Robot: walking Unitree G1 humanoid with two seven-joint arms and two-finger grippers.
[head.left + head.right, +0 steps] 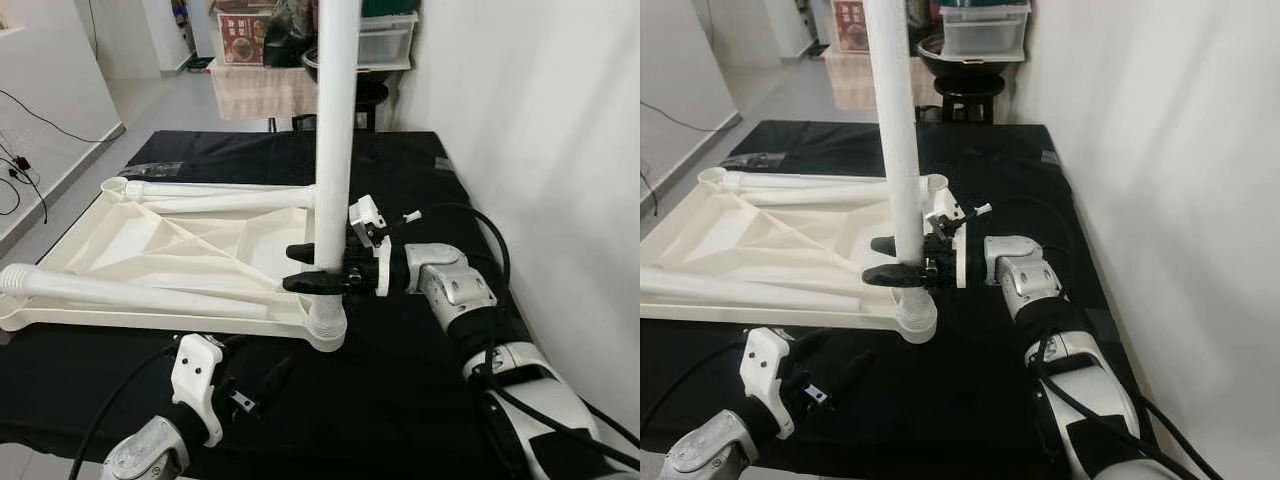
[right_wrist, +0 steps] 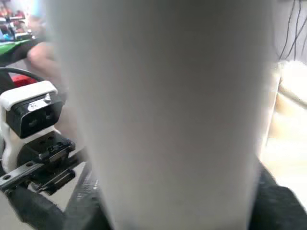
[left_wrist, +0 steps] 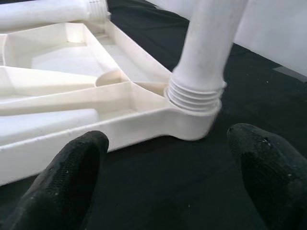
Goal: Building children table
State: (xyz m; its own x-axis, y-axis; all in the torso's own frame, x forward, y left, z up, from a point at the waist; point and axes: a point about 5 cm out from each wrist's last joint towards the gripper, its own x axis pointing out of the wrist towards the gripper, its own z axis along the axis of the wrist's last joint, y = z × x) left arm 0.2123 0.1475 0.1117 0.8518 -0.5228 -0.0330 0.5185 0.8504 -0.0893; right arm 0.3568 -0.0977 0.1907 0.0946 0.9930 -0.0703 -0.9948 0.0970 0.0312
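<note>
**One leg upright in the right gripper, tabletop face down on the mat**

One white table leg (image 1: 334,130) stands upright, and the right gripper (image 1: 312,268) has its two black fingers closed around it, one finger on each side, well above the threaded collar. Directly below the fingers, the leg's ribbed end sits in the corner socket (image 1: 327,328) of the white tabletop (image 1: 170,255), which lies upside down with its ribbed underside facing up. From the right gripper, the tabletop spreads away towards the robot's left across the black mat (image 1: 400,370). In the right wrist view the leg (image 2: 163,110) is a blurred white column pressed close between the fingers.

Two more legs lie flat on the tabletop: one (image 1: 215,195) along the far edge, beyond the right gripper, and one (image 1: 120,292) along the near edge, to the gripper's left.

The left gripper (image 1: 262,385) hovers well above the mat, nearer the robot than the socket and a little to its left, holding nothing. Its fingers (image 3: 67,182) are spread wide apart in the left wrist view, with the socket (image 3: 194,120) and the leg's threaded end straight ahead between them, not touching.

A white wall (image 1: 540,130) runs along the right side of the mat. Beyond the mat's far edge stand a black stool (image 1: 965,90) and stacked storage boxes (image 1: 985,30).
</note>
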